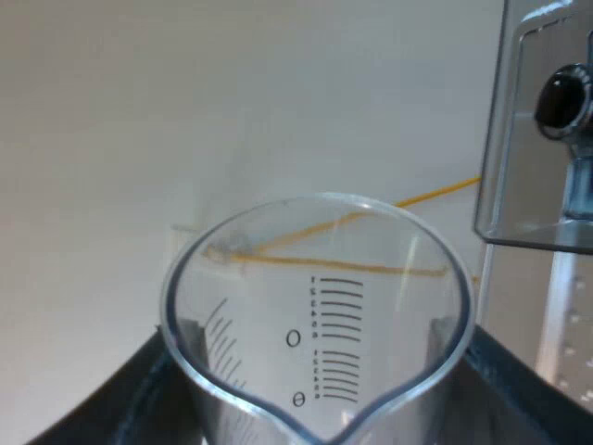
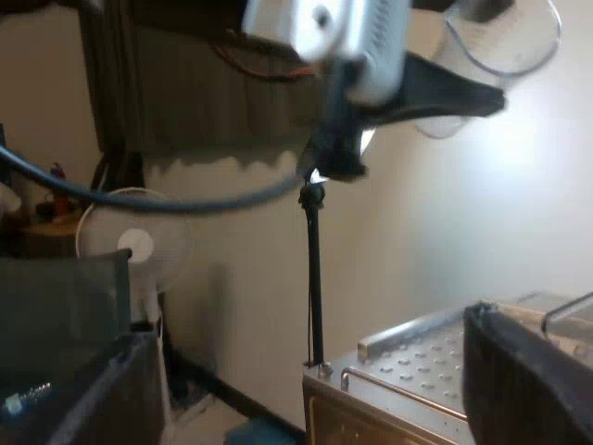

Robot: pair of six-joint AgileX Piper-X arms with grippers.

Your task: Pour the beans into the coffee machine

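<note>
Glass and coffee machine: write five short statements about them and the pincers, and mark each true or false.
1. The left pincer grips the glass from both sides. True.
2. The glass is brimful of beans. False: it looks clear and empty, and the wall shows through it.
3. The right pincer holds a mug. False: its fingers stand wide apart with nothing between them.
4. In the right wrist view, the glass is held higher than the coffee machine's metal top. True.
5. A clear hopper with a black knob stands close by the glass. True.
</note>
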